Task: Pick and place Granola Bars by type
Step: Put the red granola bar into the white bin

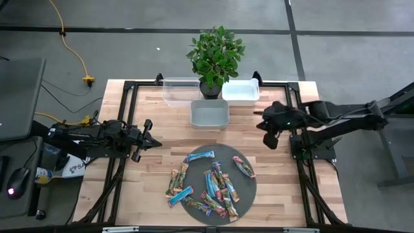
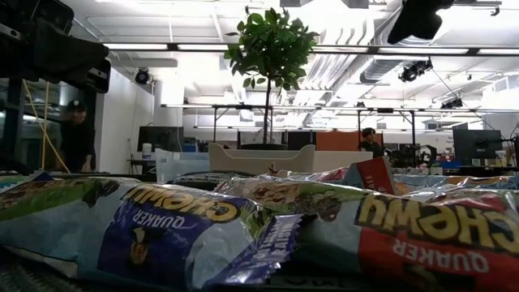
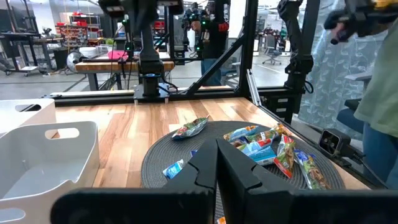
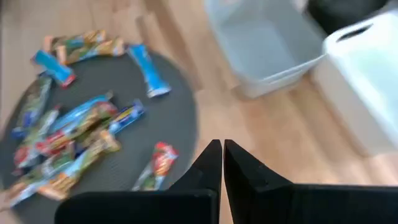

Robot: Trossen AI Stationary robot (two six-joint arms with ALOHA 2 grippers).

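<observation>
Several granola bars, in blue, red and yellow-brown wrappers, lie scattered on a round dark mat near the table's front edge; a few at its left edge overhang onto the wood. My left gripper is shut and level at the table's left side, pointing toward the mat, with the bars ahead of it. My right gripper is shut, raised above the table's right side and tipped down toward the bars. Neither gripper holds anything.
Three bins stand at the back of the table: a clear one, a white one and a grey one in front of them. A potted plant stands between the back bins. Bare wood lies between the bins and the mat.
</observation>
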